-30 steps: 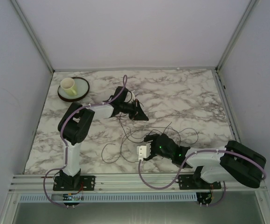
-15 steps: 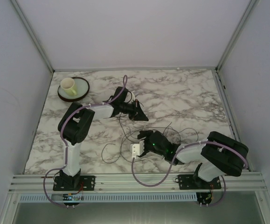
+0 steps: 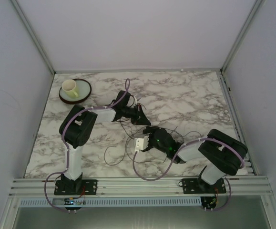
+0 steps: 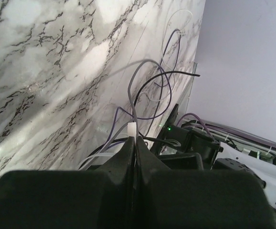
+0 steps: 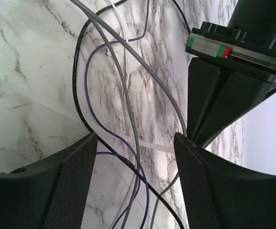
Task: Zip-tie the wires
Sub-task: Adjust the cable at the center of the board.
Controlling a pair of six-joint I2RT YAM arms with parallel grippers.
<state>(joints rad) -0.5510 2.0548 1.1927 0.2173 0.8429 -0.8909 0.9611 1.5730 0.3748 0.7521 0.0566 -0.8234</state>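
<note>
- Right, risks first: the right gripper (image 5: 135,138) has its jaws standing wide with nothing clamped. The strands only pass between the fingers. If it closes here it will probably catch some strands and miss the rest, which leaves a partial bundle.
- The left gripper (image 4: 133,139) is pinched fully together on a small white plastic tab (image 4: 132,129), with a thin grey strand rising from it. It looks like zip-tie hardware, but I can't confirm that. The hold is only at the fingertips, so a sideways tug could pop it out.
- From above, the left gripper sits close at 12 o'clock of the right one. In my judgement any reach forward risks finger-to-finger contact.
- A pale flat plastic strap (image 5: 149,146) lies on the marble-patterned tabletop (image 3: 195,95) under the strands. It could get dragged along with them.
- The wires (image 5: 85,86) are thin, limp black, purple and grey strands, not yet bundled. They cross each other loosely.
- They lie mid-table between the two grippers. Slack loops trail to 3 o'clock and 7 o'clock of the right gripper, and those could snag.
</note>
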